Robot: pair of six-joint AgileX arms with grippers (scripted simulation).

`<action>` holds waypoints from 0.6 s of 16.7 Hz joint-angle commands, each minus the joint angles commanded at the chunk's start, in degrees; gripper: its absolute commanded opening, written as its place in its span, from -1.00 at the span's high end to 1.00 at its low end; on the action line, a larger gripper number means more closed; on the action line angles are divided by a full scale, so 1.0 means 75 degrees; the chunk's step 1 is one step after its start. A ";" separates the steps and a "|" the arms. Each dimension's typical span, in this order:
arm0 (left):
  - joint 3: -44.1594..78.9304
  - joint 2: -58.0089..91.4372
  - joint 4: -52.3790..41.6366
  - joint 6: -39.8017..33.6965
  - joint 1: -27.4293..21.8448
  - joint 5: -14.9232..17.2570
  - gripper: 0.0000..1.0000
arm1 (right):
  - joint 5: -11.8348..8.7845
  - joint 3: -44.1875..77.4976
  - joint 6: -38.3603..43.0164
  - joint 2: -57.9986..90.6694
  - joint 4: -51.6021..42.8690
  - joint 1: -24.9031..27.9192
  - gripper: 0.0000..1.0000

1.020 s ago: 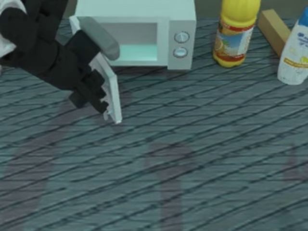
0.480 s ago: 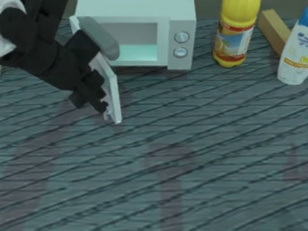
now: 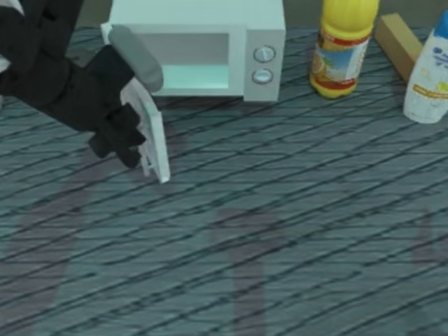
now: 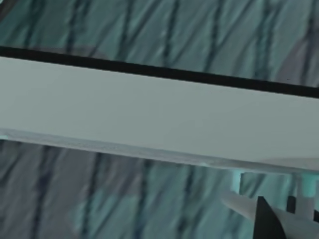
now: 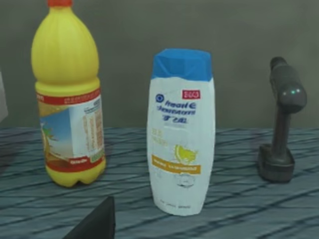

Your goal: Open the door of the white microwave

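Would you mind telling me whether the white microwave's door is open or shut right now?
Open: the flat white door stands swung out from the small boxy white microwave, baring its pale teal interior, with the left gripper at the door's free edge.

You can see only part of the door's [image 3: 155,140] handle since the left gripper [image 3: 136,150] covers the rest, and the white bottle [image 3: 428,70] at 2 o'clock is cropped by the edge.

The top view looks steeply down on the table [image 3: 294,231], with the white microwave [image 3: 203,42] at the far edge. The left wrist view sits very close to the door [image 4: 149,114], edge-on, table beneath. The right wrist view faces level toward the far right, sharing the yellow bottle [image 5: 67,99] and white bottle [image 5: 182,129] with the top view.
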 joint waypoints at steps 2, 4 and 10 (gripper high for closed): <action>0.0004 -0.0019 -0.0113 0.0331 0.0146 0.0135 1.00 | 0.0000 0.0000 0.0000 0.0000 0.0000 0.0000 -1.00; 0.0005 -0.0030 -0.0155 0.0461 0.0201 0.0187 1.00 | 0.0000 0.0000 0.0000 0.0000 0.0000 0.0000 -1.00; 0.0005 -0.0030 -0.0155 0.0461 0.0201 0.0187 1.00 | 0.0000 0.0000 0.0000 0.0000 0.0000 0.0000 -1.00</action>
